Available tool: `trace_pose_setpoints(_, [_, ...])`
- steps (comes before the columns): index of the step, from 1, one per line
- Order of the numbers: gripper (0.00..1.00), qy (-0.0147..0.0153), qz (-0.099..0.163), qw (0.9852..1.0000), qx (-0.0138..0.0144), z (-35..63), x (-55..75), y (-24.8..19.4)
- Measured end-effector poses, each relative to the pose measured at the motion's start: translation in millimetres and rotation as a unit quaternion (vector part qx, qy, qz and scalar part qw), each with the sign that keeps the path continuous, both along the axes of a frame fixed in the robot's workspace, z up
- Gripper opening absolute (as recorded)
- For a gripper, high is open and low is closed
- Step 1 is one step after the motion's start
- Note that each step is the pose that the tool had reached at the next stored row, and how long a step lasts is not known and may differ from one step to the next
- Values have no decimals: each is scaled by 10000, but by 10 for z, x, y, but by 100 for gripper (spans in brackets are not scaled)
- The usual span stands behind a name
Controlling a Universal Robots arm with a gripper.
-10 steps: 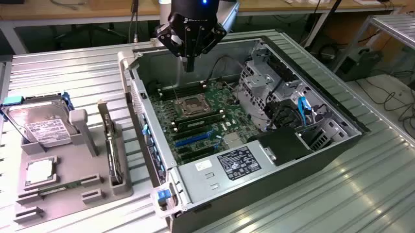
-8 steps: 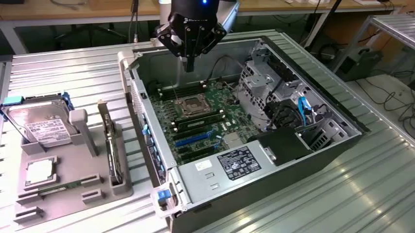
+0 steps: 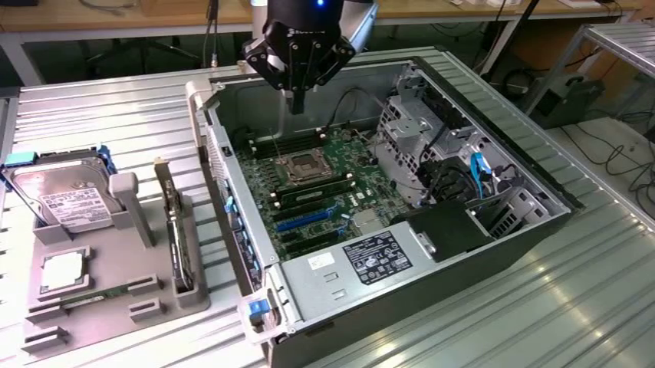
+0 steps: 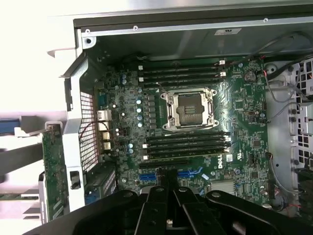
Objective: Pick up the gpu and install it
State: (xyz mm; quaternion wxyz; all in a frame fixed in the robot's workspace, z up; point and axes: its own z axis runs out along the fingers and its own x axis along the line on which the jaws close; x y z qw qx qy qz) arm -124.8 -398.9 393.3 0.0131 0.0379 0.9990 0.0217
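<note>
Black jaws hang closed and empty over the open computer case (image 3: 461,295). On the exterior view's left, the gpu (image 3: 179,238) stands on edge in a grey holder (image 3: 115,257) on the counter (image 3: 103,107).

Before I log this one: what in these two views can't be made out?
- gpu, exterior view: stands edge-on in the gray holder, so its faces are hidden.
- Blue expansion slots, wrist view: partly covered by the gripper.
- Hard drive label, exterior view: print too small to read.
</note>
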Motion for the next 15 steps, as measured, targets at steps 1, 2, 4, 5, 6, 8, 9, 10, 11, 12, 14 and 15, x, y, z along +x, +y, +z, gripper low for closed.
trace_pose_setpoints(1, [11, 0, 0, 10000, 0, 0, -5, 0])
trace_pose_setpoints(2, [11, 0, 0, 10000, 0, 0, -11, 0])
trace_pose_setpoints(4, [11, 0, 0, 10000, 0, 0, -21, 0])
trace_pose_setpoints(5, [11, 0, 0, 10000, 0, 0, -25, 0])
trace_pose_setpoints(6, [11, 0, 0, 10000, 0, 0, -29, 0])
trace_pose_setpoints(8, [11, 0, 0, 10000, 0, 0, -37, 0])
trace_pose_setpoints(9, [11, 0, 0, 10000, 0, 0, -41, 0])
trace_pose_setpoints(10, [11, 0, 0, 10000, 0, 0, -46, 0])
trace_pose_setpoints(11, [11, 0, 0, 10000, 0, 0, -50, 0])
trace_pose_setpoints(12, [11, 0, 0, 10000, 0, 0, -55, 0])
trace_pose_setpoints(14, [11, 0, 0, 10000, 0, 0, -64, 0])
trace_pose_setpoints(15, [11, 0, 0, 10000, 0, 0, -67, 0])
